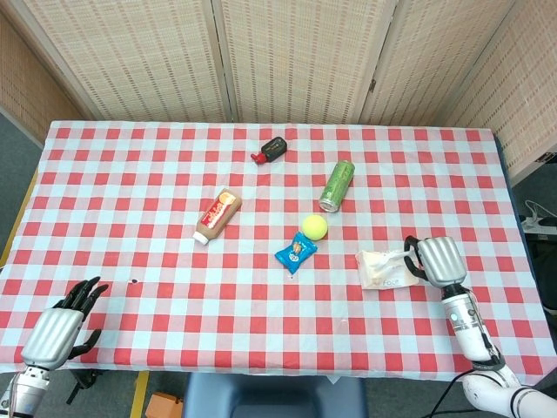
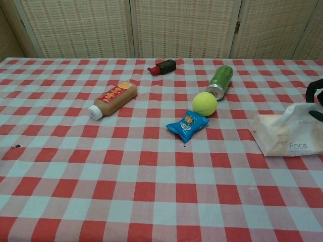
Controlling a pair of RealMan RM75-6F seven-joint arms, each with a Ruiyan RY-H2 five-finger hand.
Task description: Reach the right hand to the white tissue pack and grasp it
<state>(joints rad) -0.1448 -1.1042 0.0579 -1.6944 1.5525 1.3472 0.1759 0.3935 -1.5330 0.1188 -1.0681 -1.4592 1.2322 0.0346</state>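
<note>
The white tissue pack [image 1: 385, 269] lies flat on the checked tablecloth at the right side, with a tissue sticking up from its top [image 2: 287, 133]. My right hand [image 1: 438, 259] is at the pack's right end, its dark fingers spread on either side of that end and not visibly clamped on it. The chest view shows only the fingertips [image 2: 314, 93] at the right edge, arching over the raised tissue. Near the table's front left corner, my left hand [image 1: 54, 335] holds nothing and its fingers are apart.
Left of the pack lie a blue snack packet [image 1: 296, 253] and a yellow tennis ball [image 1: 314, 226]. A green can [image 1: 337, 185], a small black bottle [image 1: 273, 149] and a brown bottle [image 1: 218, 216] lie further back. The table's right edge [image 1: 520, 252] runs close beside my right hand.
</note>
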